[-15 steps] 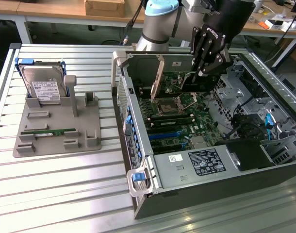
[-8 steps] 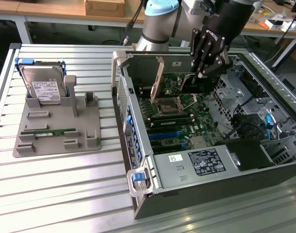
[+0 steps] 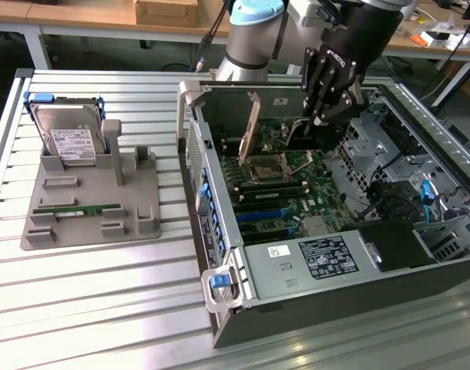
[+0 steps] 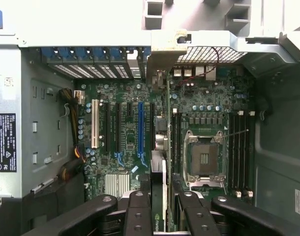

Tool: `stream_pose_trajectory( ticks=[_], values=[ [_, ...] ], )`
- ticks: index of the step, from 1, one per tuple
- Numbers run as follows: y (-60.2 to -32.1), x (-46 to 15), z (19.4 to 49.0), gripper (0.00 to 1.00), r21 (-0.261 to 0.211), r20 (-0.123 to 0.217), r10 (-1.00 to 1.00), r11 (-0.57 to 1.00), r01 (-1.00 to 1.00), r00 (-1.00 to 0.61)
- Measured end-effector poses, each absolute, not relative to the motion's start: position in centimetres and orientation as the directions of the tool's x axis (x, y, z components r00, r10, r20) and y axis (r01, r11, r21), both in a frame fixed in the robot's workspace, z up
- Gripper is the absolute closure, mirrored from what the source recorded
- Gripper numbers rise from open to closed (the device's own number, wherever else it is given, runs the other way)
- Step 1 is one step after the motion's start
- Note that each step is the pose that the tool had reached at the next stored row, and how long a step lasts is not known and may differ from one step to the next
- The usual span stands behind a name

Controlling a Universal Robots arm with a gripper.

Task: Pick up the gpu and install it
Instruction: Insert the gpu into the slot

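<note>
My gripper (image 3: 316, 116) is over the open computer case (image 3: 219, 231), shut on the gpu (image 3: 253, 127). The card stands on edge above the green motherboard (image 3: 297, 193), with its shiny end bracket toward the case's rear wall. In the wrist view the gpu (image 4: 167, 128) appears edge-on as a thin line running from my gripper (image 4: 162, 209) to the silver bracket (image 4: 165, 49). It lies between the blue slot (image 4: 140, 128) and the CPU socket (image 4: 204, 157). Whether its lower edge sits in a slot I cannot tell.
A grey holder tray (image 3: 135, 223) on the slatted table at the exterior view's left carries the silver hard drive (image 3: 65, 135) and the green memory stick (image 3: 77, 210). The power supply (image 3: 327, 258) and drive cage with cables (image 3: 404, 193) crowd the case.
</note>
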State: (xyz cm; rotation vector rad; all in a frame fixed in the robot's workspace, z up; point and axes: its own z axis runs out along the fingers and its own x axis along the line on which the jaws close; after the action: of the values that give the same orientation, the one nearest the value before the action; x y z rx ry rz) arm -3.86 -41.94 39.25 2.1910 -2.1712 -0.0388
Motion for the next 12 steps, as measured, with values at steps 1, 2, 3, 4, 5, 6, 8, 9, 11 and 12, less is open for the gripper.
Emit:
stream_pose_trajectory(
  ticks=[1, 2, 3, 4, 5, 6, 8, 9, 11, 12],
  values=[
    [-41.95, -3.86, 39.21, 0.74, 0.058, 0.022, -1.0, -0.008, -0.998, 0.01],
    [-41.96, -3.86, 39.17, 0.74, 0.058, 0.022, -1.0, -0.008, -0.998, 0.01],
    [-41.97, -3.86, 39.12, 0.74, 0.058, 0.022, -1.0, -0.008, -0.998, 0.01],
    [-41.98, -3.86, 39.1, 0.74, 0.058, 0.022, -1.0, -0.008, -0.998, 0.01],
    [-41.99, -3.86, 39.04, 0.74, 0.058, 0.022, -1.0, -0.008, -0.998, 0.01],
    [-41.99, -3.86, 39.01, 0.74, 0.058, 0.022, -1.0, -0.008, -0.998, 0.01],
    [-42.01, -3.86, 38.94, 0.74, 0.058, 0.022, -1.0, -0.008, -0.998, 0.01],
    [-42.02, -3.86, 38.88, 0.74, 0.058, 0.022, -1.0, -0.008, -0.998, 0.01],
    [-42.03, -3.86, 38.83, 0.74, 0.058, 0.022, -1.0, -0.008, -0.998, 0.01],
    [-42.04, -3.86, 38.79, 0.74, 0.058, 0.022, -1.0, -0.008, -0.998, 0.01]
  ],
)
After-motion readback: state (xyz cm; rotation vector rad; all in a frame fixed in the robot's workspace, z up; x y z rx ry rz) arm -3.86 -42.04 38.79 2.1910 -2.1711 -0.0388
